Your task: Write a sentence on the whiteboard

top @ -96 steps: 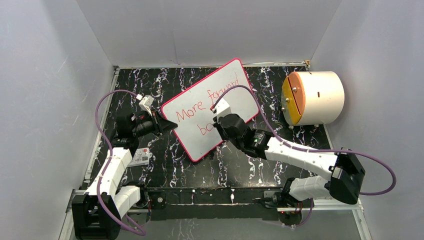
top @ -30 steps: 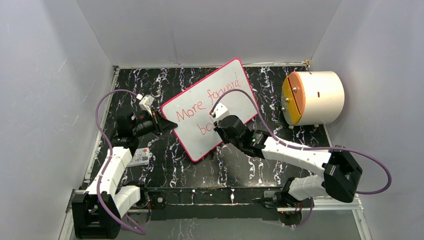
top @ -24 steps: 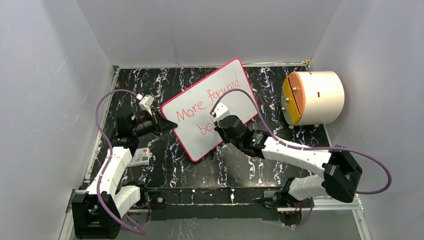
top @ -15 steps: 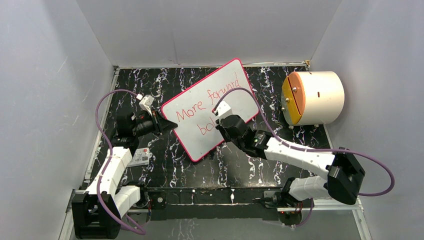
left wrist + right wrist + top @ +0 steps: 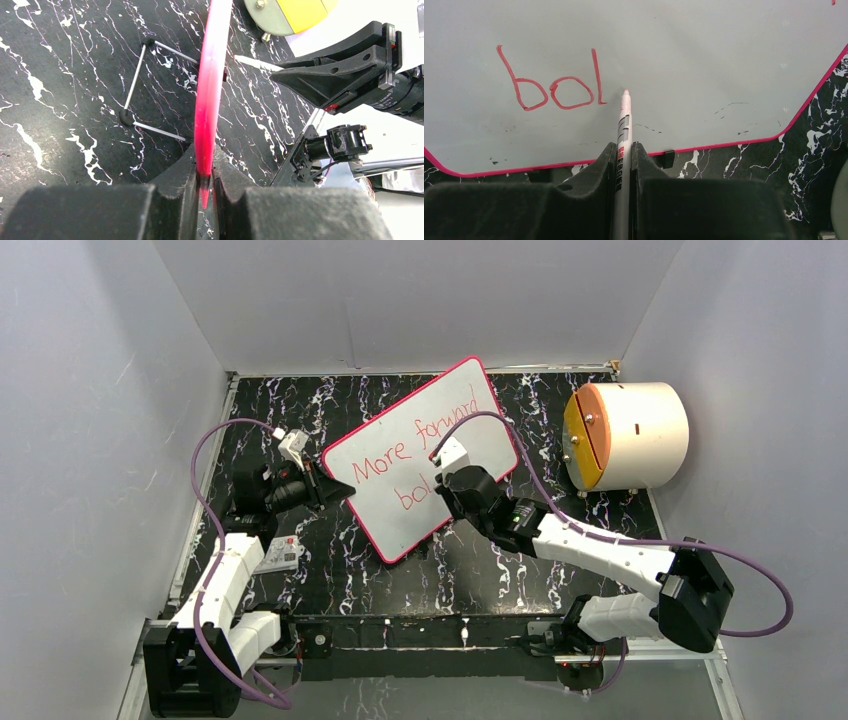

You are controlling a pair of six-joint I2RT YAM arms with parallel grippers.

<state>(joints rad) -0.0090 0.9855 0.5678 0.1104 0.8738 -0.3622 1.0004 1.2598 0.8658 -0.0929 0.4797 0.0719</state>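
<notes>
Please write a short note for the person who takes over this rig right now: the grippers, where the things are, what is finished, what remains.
Left gripper: shut on the pink rim of the whiteboard.
Right gripper: shut on the marker; its tip is just right of the "l", contact unclear.
Whiteboard: mid-table, turned askew.
Done: the sentence reads "More forward", then "bol" on the second line.
Left: finish the word begun as "bol".
</notes>
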